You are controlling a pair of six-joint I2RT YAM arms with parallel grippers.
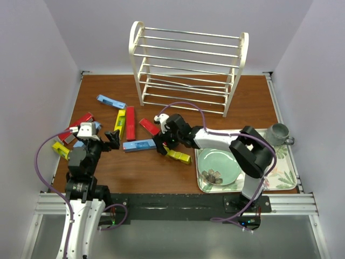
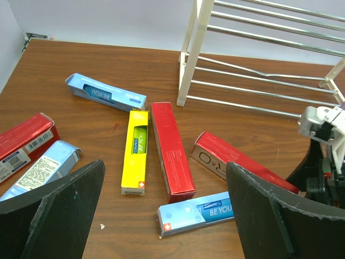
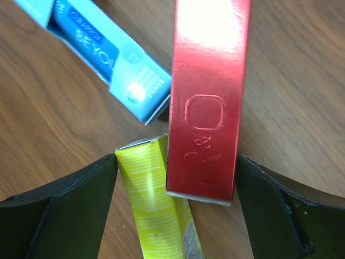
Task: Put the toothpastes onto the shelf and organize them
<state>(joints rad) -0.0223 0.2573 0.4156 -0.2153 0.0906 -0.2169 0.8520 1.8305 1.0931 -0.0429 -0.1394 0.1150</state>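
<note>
Right end effector (image 3: 175, 172) gaping open, straddling red box (image 3: 207, 97) and yellow box (image 3: 153, 210) on worktop (image 3: 48, 129), left end effector (image 2: 165, 181) hovering open

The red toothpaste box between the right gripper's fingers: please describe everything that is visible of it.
This red toothpaste box is a long, slim carton of glossy, metallic-looking cardboard with embossed lettering, its end closed. It lies on the brown wooden table. Its near end appears to overlap the tip of a yellow toothpaste box, and the end of a light blue toothpaste box meets one long edge. The right gripper straddles that near end, open, not clamping it.
</note>
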